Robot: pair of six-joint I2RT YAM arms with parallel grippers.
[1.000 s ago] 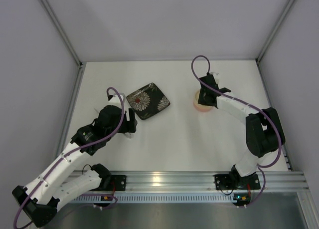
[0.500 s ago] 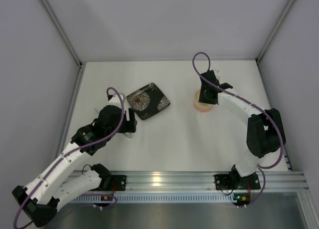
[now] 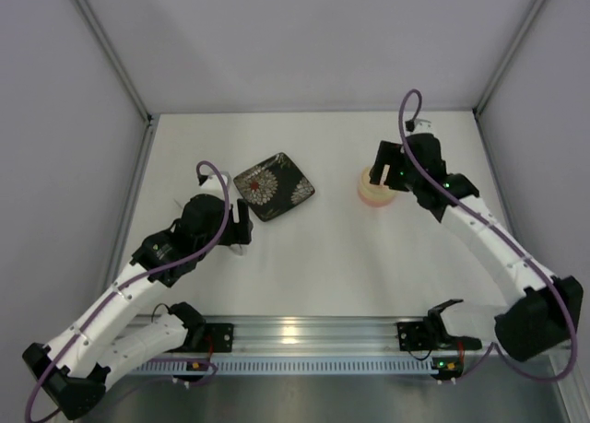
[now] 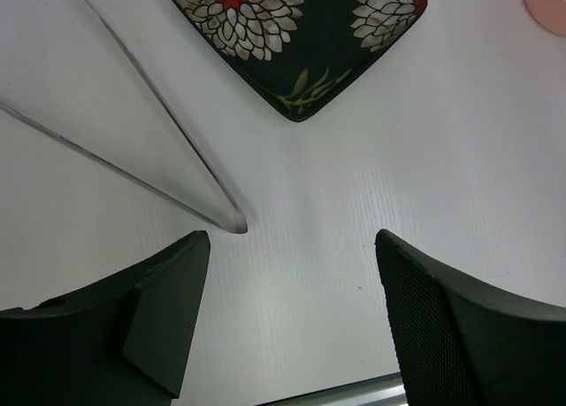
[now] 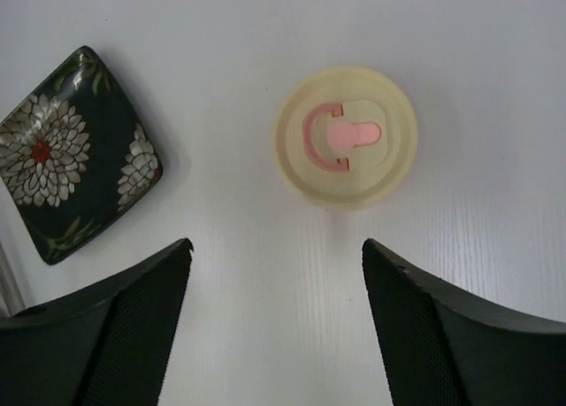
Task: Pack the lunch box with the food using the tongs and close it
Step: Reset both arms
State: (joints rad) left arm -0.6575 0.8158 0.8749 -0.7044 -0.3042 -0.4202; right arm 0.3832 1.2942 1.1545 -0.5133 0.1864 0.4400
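- Left gripper (image 4: 292,247): jaws wide, nothing between them, well above the table (image 3: 313,266).
- Tongs (image 4: 228,216) lie flat on the table, not gripped. The closed V tip points at the left gripper's left finger (image 4: 168,309) and sits just ahead of it.
- Lunch box (image 5: 345,147): on the table right of centre, cream lid seated on top, pink knob up. Contents hidden.
- Right gripper (image 5: 276,247): jaws spread wide, empty, hanging above the lunch box on its near side, not touching it.
- Floral plate (image 3: 274,185) sits between the two grippers, well apart from the lunch box, near the tongs.
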